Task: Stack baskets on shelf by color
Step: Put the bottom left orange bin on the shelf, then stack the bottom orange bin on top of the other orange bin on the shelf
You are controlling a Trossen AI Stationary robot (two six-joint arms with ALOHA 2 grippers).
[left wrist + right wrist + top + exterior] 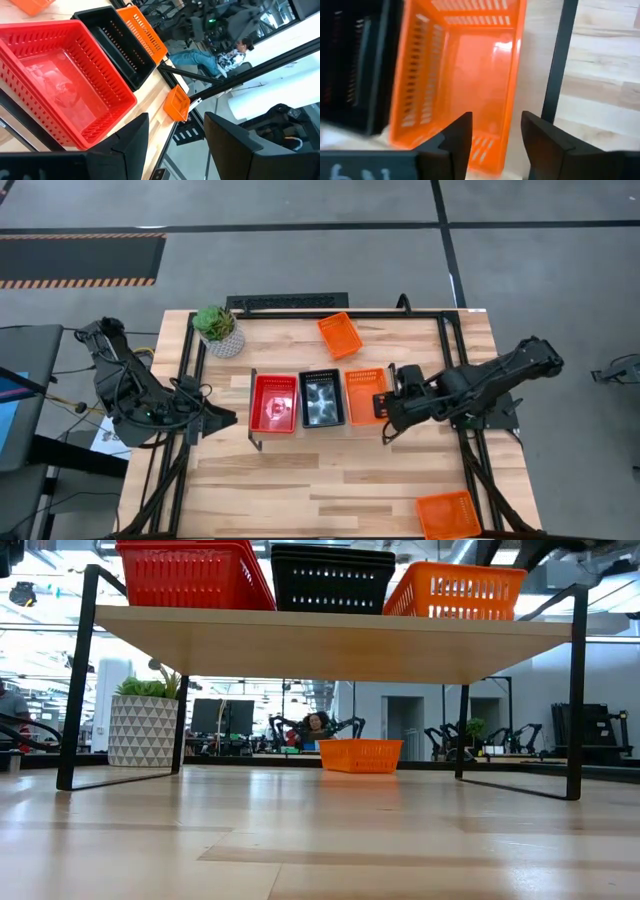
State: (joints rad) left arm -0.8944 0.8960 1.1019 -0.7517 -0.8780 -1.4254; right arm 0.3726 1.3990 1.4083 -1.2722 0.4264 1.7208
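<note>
The low light-wood shelf on thin black legs [348, 430] sits in the middle of the high view. On it, side by side, are a red plastic mesh basket [274, 402], a black mesh basket [321, 399] and an orange mesh basket [363, 395]. The right gripper [383, 404] is at the orange basket's right edge, its jaws apart and empty. The left gripper [228, 419] waits just left of the shelf, jaws apart too. Another orange basket [340, 335] lies tilted near the table's top edge. A third orange basket [448, 514] lies at the lower right corner. A white pot with a green plant [219, 331] stands at the upper left. The wood in front of the shelf is bare.
</note>
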